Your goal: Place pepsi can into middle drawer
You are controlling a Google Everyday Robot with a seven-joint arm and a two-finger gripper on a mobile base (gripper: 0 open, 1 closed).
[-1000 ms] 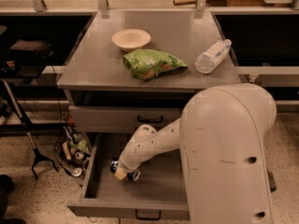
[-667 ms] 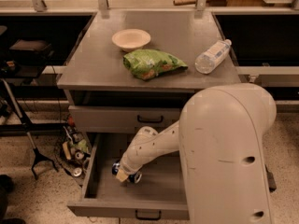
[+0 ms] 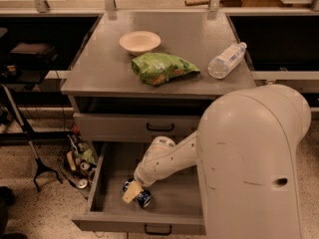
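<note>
The pincer (image 3: 131,192) hangs low inside the open middle drawer (image 3: 175,208), near its left wall and towards its front. Compared with a second ago it sits a little lower in the view, closer to the drawer's front edge. The pepsi can (image 3: 144,198) has shifted that way with it. The can lies on the drawer floor right against the pincer, with blue showing on both sides of the tip. Whether the pincer is clamped on the can or has let it go cannot be told. The white arm (image 3: 167,159) slopes up and away from the pincer to the robot's large rounded body (image 3: 249,158), which hides the drawer's right part. The arm's pose is nearly as it was. Just above the pincer the upper drawer (image 3: 119,127) is closed, as before. Well above and behind the pincer, on the counter (image 3: 99,71), the pale bowl (image 3: 140,41), the green bag (image 3: 162,67) and the clear water bottle (image 3: 227,59) lie where they lay earlier.
</note>
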